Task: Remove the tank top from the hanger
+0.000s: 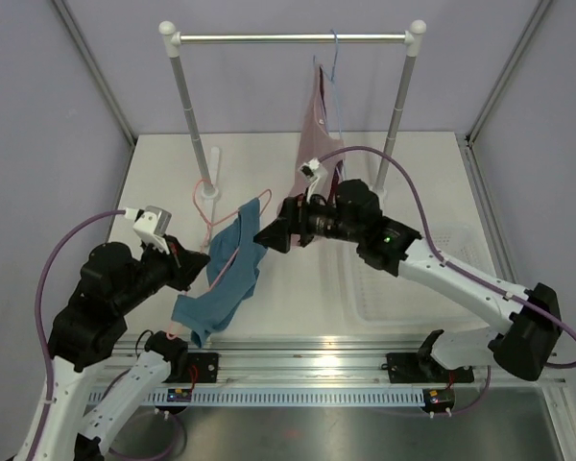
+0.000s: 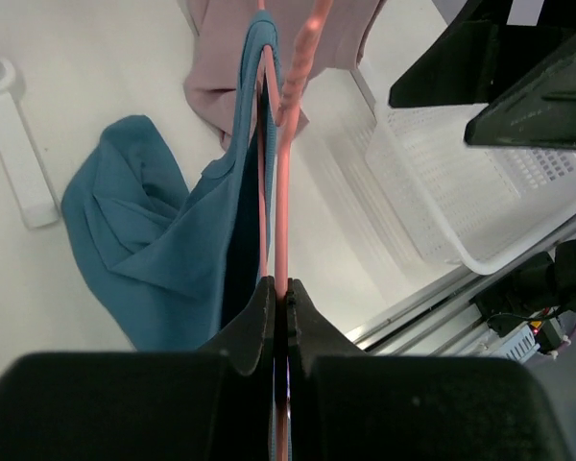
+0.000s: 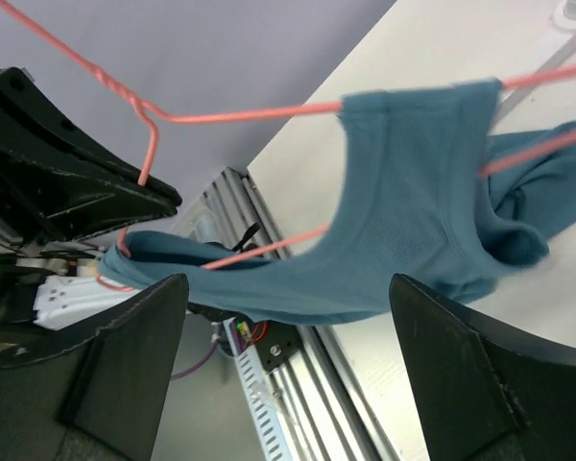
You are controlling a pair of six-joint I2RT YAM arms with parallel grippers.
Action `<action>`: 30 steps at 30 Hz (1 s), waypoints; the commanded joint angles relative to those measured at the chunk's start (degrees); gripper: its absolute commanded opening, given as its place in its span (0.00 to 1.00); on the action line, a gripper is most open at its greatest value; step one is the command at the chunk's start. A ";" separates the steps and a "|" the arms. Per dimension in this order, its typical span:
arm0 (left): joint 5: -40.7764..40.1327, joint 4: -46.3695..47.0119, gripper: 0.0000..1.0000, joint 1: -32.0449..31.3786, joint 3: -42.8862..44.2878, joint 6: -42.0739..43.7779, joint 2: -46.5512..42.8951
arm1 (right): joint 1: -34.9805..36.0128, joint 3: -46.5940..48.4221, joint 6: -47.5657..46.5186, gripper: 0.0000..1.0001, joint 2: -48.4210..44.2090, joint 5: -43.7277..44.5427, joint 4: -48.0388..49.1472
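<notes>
Toward the bench's front edge, left of the middle, the teal blue sleeveless fabric tank top (image 1: 221, 283) droops in soft folds from the thin pink wire hanger (image 3: 240, 113), its lower end bunched on the white surface. The left gripper (image 2: 280, 288) is clenched on the hanger's wire. The right gripper (image 3: 288, 283) is spread wide, facing the garment. Near the right edge sits a white perforated plastic basket (image 2: 480, 202), its mesh clearest from the left wrist.
</notes>
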 commanded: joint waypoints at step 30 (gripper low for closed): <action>2.14 1.53 0.00 -0.18 0.37 -0.68 -7.30 | 11.79 17.70 -17.13 0.00 13.73 49.67 -9.25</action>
